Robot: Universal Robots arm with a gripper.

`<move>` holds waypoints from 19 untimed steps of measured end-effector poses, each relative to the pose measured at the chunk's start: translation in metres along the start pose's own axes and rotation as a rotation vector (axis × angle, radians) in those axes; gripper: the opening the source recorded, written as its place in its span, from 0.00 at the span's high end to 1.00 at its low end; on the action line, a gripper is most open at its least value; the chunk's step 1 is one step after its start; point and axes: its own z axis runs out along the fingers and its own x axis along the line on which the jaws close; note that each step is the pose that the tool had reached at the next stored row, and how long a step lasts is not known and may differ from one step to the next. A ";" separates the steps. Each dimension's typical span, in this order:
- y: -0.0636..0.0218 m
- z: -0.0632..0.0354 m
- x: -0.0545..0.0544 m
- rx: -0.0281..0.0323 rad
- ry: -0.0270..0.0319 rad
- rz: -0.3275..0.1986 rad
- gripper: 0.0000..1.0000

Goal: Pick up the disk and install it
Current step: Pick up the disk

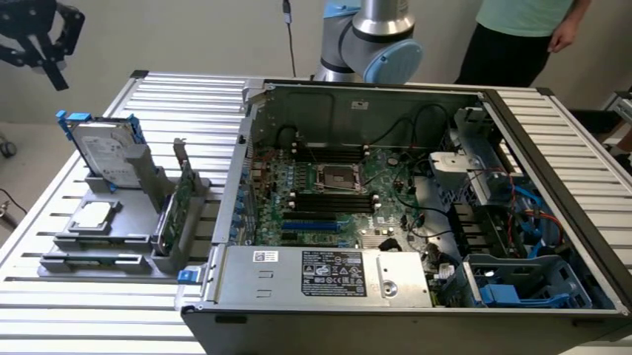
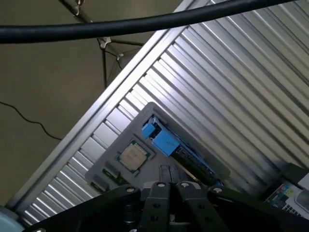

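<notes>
The disk [image 1: 109, 151], a silver-grey drive with a white label in a blue carrier, stands upright in a grey holder [image 1: 103, 244] on the table at the exterior view's left. My black gripper [image 1: 52, 70] hangs high above and behind it, at the table's far corner, well apart from the disk. In the wrist view the disk [image 2: 166, 141] appears edge-on, its blue carrier just past my gripper [image 2: 166, 173], whose fingers are shut together with nothing between them.
An open computer case [image 1: 395, 200] fills the table's middle and the exterior view's right, with a blue-railed bay [image 1: 523, 285] at its near corner. The holder also carries a square silver chip [image 2: 133, 157] and a green card [image 1: 173, 211]. A person [image 1: 523, 29] stands behind the table.
</notes>
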 end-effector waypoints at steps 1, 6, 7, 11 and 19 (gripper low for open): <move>0.0000 0.0000 0.000 0.0014 0.0007 -0.017 0.89; 0.0000 0.0002 0.000 0.0034 0.0014 -0.107 0.89; 0.0000 0.0002 0.000 0.0038 0.0015 -0.125 0.89; 0.0000 0.0005 0.000 0.0045 0.0012 -0.198 0.89; 0.0001 0.0015 0.000 0.0059 -0.0013 -0.342 0.89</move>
